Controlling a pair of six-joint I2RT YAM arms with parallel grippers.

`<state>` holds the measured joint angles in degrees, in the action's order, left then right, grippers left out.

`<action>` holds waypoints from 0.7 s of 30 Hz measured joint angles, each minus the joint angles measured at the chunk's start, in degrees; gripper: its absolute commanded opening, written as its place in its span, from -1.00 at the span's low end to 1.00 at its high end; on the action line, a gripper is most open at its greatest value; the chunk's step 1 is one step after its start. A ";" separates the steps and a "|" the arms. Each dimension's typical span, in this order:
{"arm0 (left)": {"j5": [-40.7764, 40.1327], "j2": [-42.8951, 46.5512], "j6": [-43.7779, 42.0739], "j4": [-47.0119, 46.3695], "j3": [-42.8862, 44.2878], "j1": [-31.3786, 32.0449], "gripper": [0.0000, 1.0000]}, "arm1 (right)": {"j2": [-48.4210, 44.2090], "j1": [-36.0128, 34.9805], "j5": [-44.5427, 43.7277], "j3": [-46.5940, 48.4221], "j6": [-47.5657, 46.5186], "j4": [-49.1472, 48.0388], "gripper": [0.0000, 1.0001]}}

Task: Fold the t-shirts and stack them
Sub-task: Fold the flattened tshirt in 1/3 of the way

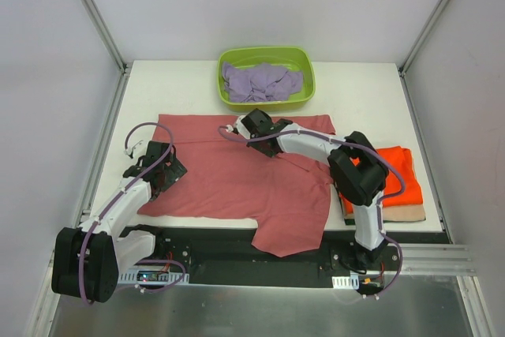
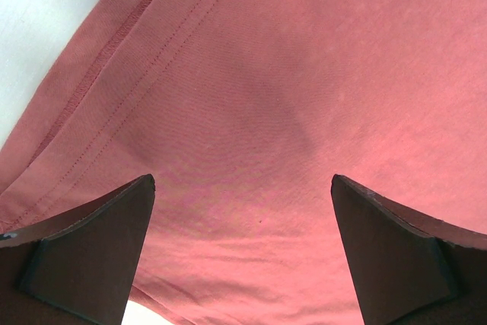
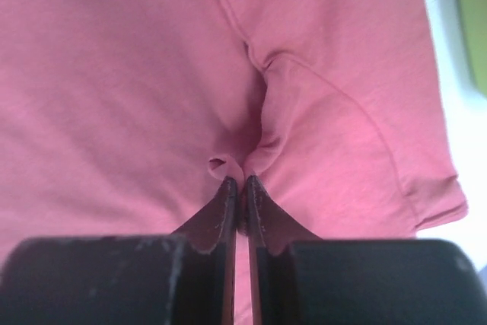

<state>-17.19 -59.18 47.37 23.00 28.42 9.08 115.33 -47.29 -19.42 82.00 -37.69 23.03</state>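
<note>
The salmon-red t-shirt [image 1: 229,175] lies spread across the middle of the table, one part hanging over the near edge. My right gripper [image 1: 246,129] is shut on a pinched fold of this shirt [image 3: 304,97] near its far edge, by a sleeve seam. My left gripper [image 1: 166,165] is open over the shirt's left edge [image 2: 259,112], its fingers [image 2: 91,241] wide apart above flat cloth. A folded orange t-shirt [image 1: 398,170] lies on a folded tan one [image 1: 394,215] at the right. A lavender t-shirt [image 1: 260,83] lies crumpled in the tub.
The lime-green tub [image 1: 267,58] stands at the far middle of the white table [image 1: 363,92]. Metal frame posts and white walls close in both sides. A black rail with the arm bases runs along the near edge [image 1: 237,254].
</note>
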 measured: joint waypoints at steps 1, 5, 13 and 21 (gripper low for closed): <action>0.00 0.00 0.00 0.00 0.00 0.00 0.98 | -0.39 0.24 1.33 0.09 0.92 0.81 -0.88; 0.00 0.00 0.00 0.00 0.00 0.00 0.98 | -2.75 1.84 6.75 0.22 3.98 3.87 -0.83; -0.02 -0.07 0.00 -0.02 0.00 0.00 0.98 | -3.61 9.33 23.78 6.29 9.46 9.46 -0.24; -0.04 -0.07 0.00 0.00 0.00 0.00 0.98 | -3.21 9.33 23.54 5.90 11.89 9.07 0.48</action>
<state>-17.23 -59.24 47.37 23.00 28.42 9.08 112.12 -37.95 4.12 87.90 -25.80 32.10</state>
